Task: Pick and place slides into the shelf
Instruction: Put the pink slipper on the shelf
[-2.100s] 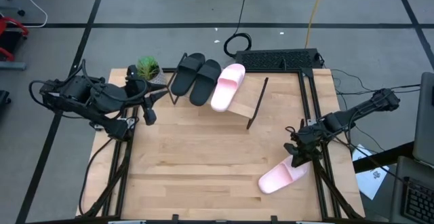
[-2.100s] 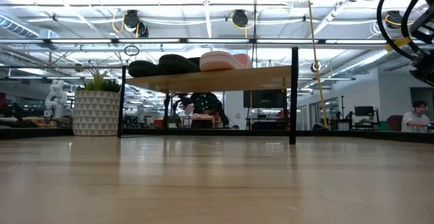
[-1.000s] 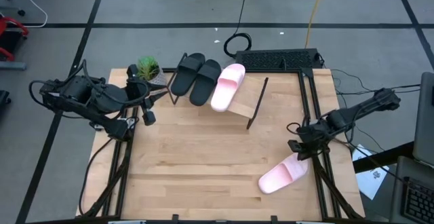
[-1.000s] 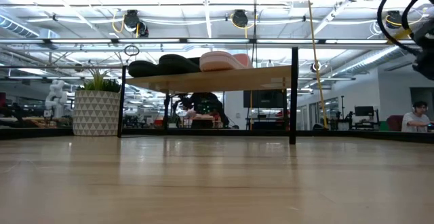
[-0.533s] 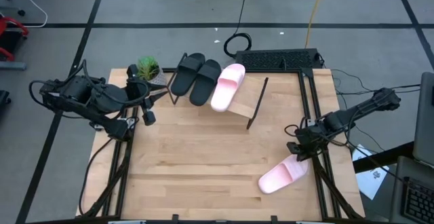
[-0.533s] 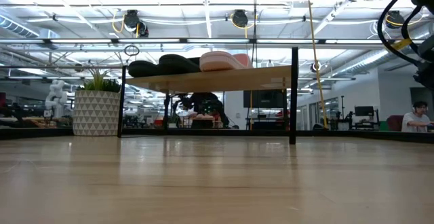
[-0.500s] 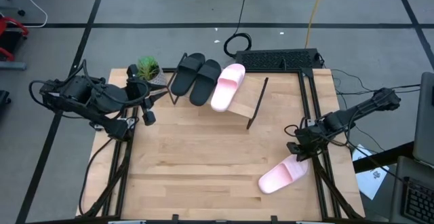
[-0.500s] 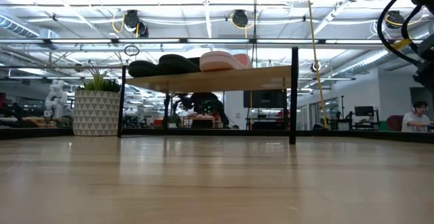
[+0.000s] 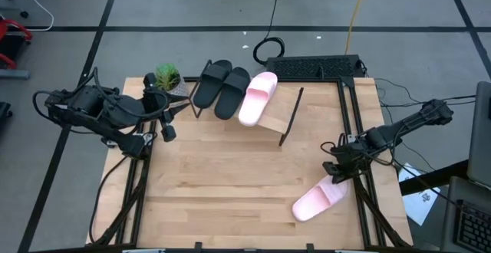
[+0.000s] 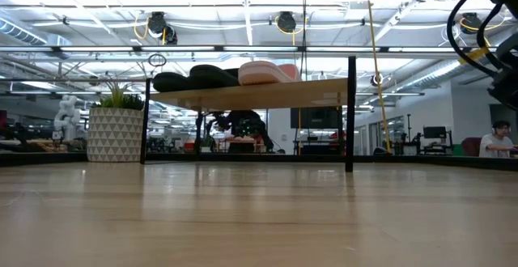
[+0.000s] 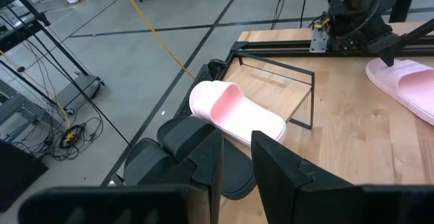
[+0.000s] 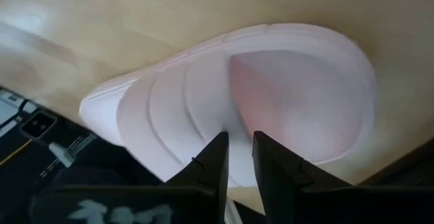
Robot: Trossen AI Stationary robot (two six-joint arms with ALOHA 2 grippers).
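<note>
Two black slides (image 9: pixel 221 87), two pale pink slides (image 9: pixel 258 97), light-wood shelf (image 9: pixel 285 109).

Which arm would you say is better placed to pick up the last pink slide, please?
The right: its claw hovers directly over the pink slide on the table, while the left claw waits across the table beside the shelf.

No readable text, label, brand, number or sign in any view. White marks on dark part at edge of right wrist view too blurred to read. Slides and shelf carry no visible print.
</note>
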